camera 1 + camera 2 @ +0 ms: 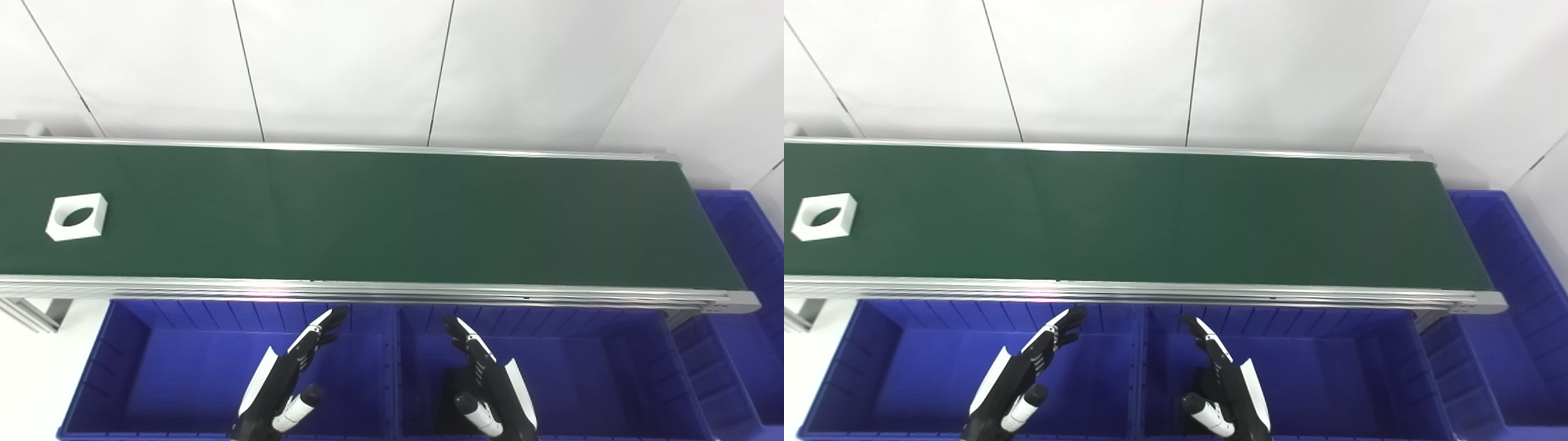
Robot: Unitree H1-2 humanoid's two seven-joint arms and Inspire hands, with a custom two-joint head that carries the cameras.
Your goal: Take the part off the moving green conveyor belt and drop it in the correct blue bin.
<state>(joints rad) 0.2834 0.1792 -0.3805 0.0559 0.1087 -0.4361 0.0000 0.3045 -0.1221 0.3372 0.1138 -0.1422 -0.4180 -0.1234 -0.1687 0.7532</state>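
Both hands hover empty, fingers spread: left hand (pixel 278 383) over the left bin (pixel 122 343), right hand (pixel 490 386) over the middle bin (pixel 612 343). The part (pixel 77 216), apparently a holed white block, lies on the belt (pixel 392 220), far left of both.

Belt (pixel 392 220) bare except white part (pixel 77 217) at far left. Aluminium rail (pixel 367 291) stands between the bins (pixel 202 373) and the belt.

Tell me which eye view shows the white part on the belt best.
The left eye view: the white part sits whole on the green belt, well clear of the picture's left edge. The right eye view shows it whole too, but close against that edge.
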